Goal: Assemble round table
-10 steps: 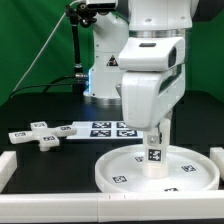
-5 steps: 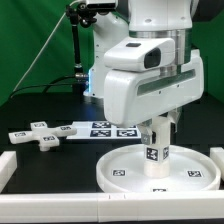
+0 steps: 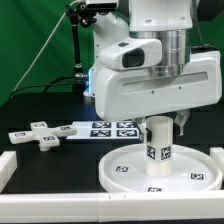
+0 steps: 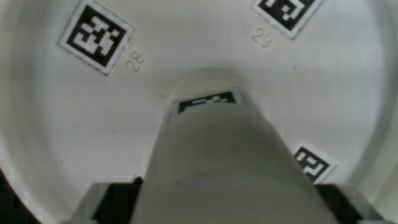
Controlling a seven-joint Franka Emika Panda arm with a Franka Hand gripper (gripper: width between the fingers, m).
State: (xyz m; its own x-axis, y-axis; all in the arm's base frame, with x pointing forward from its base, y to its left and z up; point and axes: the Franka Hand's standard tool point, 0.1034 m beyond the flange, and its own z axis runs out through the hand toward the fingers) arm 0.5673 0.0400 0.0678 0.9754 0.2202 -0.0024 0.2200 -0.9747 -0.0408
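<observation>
Pincer seemingly snug around leg

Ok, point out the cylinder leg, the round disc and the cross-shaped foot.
cylinder leg (image 3: 158, 170): exterior view, lower side wall.
round disc (image 3: 103, 170): exterior view, rim on the view's left.
cross-shaped foot (image 3: 42, 134): exterior view, centre of the cross.

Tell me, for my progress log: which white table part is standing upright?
The short cylinder leg, upright at the centre of the round disc; that disc and the cross-shaped foot both lie flat.
</observation>
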